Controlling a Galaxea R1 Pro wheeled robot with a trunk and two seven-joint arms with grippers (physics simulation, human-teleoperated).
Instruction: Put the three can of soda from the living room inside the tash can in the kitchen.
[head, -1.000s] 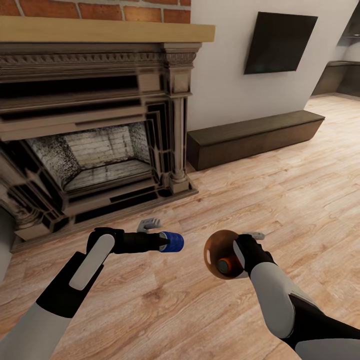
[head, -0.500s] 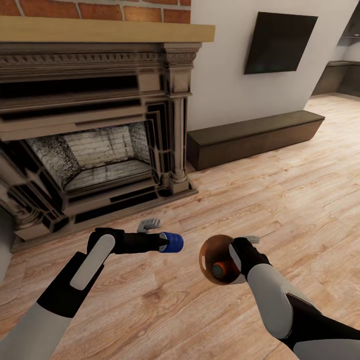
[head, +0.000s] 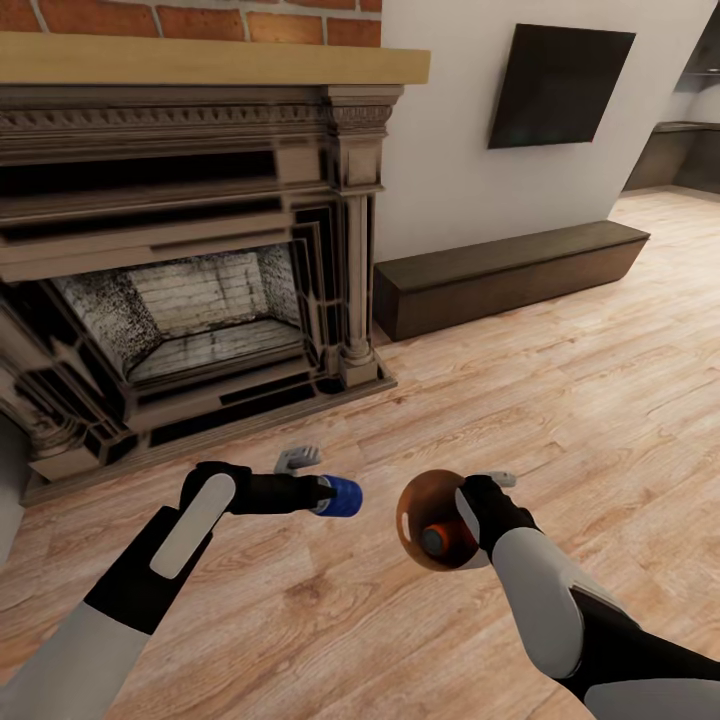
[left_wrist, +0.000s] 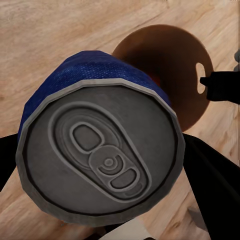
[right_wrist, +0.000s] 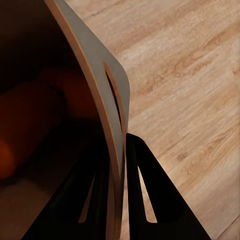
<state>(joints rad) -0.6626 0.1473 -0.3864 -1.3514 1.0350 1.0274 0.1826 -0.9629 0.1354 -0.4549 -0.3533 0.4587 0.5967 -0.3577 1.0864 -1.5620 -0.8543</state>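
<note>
I'm pinching the blue can (head: 342, 496) sideways in my left tool (head: 322, 494), aiming it at the bin (head: 412, 506). My right tool (right_wrist: 120, 165) is clamping the bin's rim, tilting its mouth toward the can; an orange can (head: 436, 539) is sitting inside.

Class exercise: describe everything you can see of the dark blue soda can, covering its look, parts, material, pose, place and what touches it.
The dark blue cylindrical soda can has a dimpled blue wall and a grey metal top with an oval pull tab, unopened. It lies roughly horizontal, held at the tip of the left gripper above the light wood plank floor, pointing towards the round copper-brown bin pinched by the right gripper. Only the gripper touches it; a gap separates it from the bin.
</note>
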